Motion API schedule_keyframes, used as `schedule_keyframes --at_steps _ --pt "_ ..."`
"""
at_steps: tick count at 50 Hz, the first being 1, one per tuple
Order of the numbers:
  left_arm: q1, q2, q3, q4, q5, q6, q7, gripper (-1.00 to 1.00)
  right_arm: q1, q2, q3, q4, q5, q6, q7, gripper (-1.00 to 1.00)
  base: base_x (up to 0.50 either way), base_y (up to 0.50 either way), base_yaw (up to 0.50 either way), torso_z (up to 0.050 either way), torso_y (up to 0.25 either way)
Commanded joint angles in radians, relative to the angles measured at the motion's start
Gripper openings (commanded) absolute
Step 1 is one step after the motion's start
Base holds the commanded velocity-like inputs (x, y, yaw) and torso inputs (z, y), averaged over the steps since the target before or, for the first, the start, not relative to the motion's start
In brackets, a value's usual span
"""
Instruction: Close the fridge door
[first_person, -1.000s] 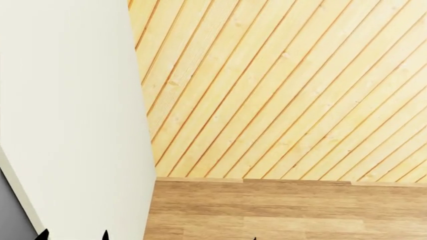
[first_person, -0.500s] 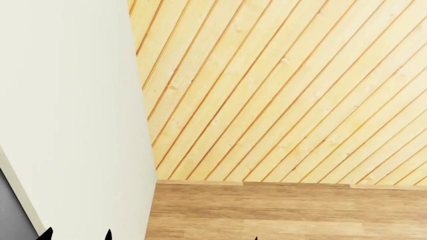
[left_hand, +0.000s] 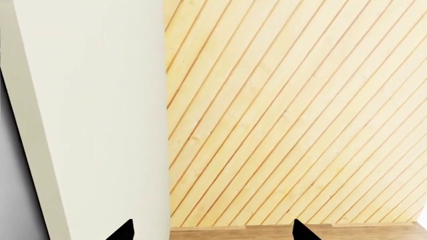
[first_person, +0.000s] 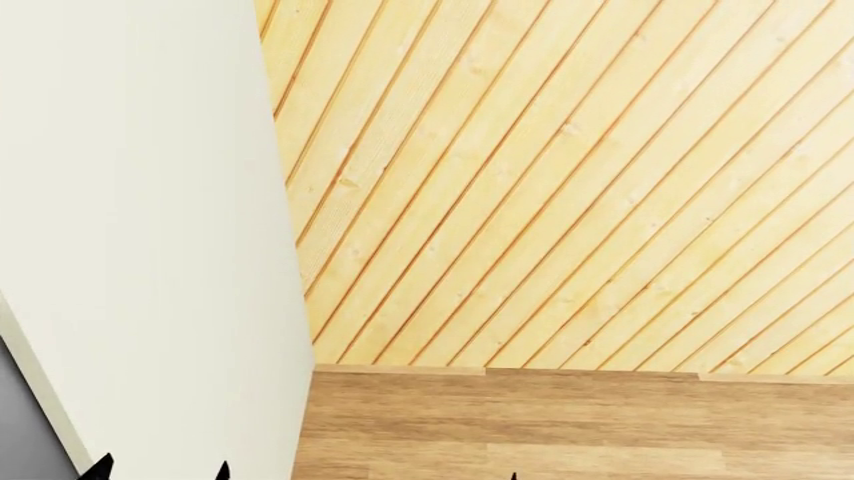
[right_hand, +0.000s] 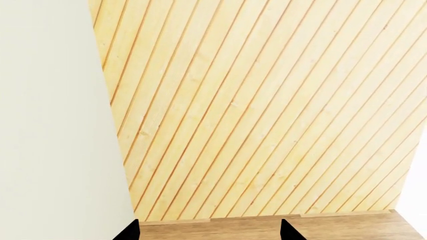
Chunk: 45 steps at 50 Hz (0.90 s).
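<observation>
Left wrist view: the left gripper (left_hand: 212, 231) shows only as two black fingertips (left_hand: 123, 232) at the frame edge, set wide apart w/ nothing between them — open, holding nothing. The fridge door (left_hand: 100, 115) stands ahead of the claw, in line w/ one fingertip and running off past it to that side; its off-white face is plain, a thick pale edge and a grey side show on the far side from the claw. Can't tell if the tip touches the door. Ahead of the other tip is the plank wall (left_hand: 293, 110), diagonal pale wood, w/ a strip of wood floor (left_hand: 347, 232) at its base.

Head view: the door fills the side ahead of the left claw, whose two black tips poke up at the bottom edge in front of the door's lower face. The right claw shows here only as a tiny black speck, ahead of it floor and wall.

Right wrist view: the right gripper (right_hand: 208, 231) has two black tips spread wide, nothing held — open. Door ahead and off beyond one tip; plank wall straight ahead.

No brand, label or writing readable anywhere.
</observation>
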Motion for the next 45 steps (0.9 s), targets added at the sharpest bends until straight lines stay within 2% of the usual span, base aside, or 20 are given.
schedule_keyframes --at_steps 1,4,6,9,11,16,28,45 --pt "-0.009 -0.051 0.027 0.151 -0.015 -0.102 0.013 1.00 0.017 -0.001 -0.009 0.024 0.010 -0.007 0.007 1.00 0.00 0.00 0.00 0.000 0.000" --pt "-0.074 -0.101 0.006 0.366 -0.091 -0.299 0.005 1.00 0.026 0.013 -0.022 -0.004 -0.012 0.020 0.016 1.00 0.00 0.00 0.00 0.000 0.000" --pt "-0.122 -0.127 -0.020 0.455 -0.155 -0.410 0.000 1.00 0.028 0.039 -0.006 -0.128 -0.016 0.119 0.048 1.00 0.00 0.00 0.00 0.000 0.000" --pt "-0.162 -0.152 -0.041 0.528 -0.199 -0.483 -0.006 1.00 0.037 0.084 0.004 -0.335 -0.015 0.307 0.081 1.00 0.00 0.00 0.00 0.000 0.000" --pt "-0.175 -0.160 -0.047 0.553 -0.211 -0.505 -0.009 1.00 0.039 0.096 0.018 -0.428 0.010 0.376 0.087 1.00 0.00 0.00 0.00 0.000 0.000" --pt "-0.186 -0.171 -0.051 0.534 -0.192 -0.484 -0.009 1.00 0.044 0.101 0.029 -0.523 0.044 0.441 0.093 1.00 0.00 0.00 0.00 0.000 0.000" --pt "-0.191 -0.176 -0.116 0.471 -0.166 -0.467 -0.062 1.00 -0.011 0.106 0.040 -0.546 0.055 0.424 0.109 1.00 0.00 0.00 0.00 0.000 0.000" --pt "-0.191 -0.167 -0.251 0.232 -0.104 -0.394 -0.169 1.00 -0.036 0.115 0.036 -0.551 0.068 0.413 0.116 1.00 0.00 0.00 0.00 0.000 0.000"
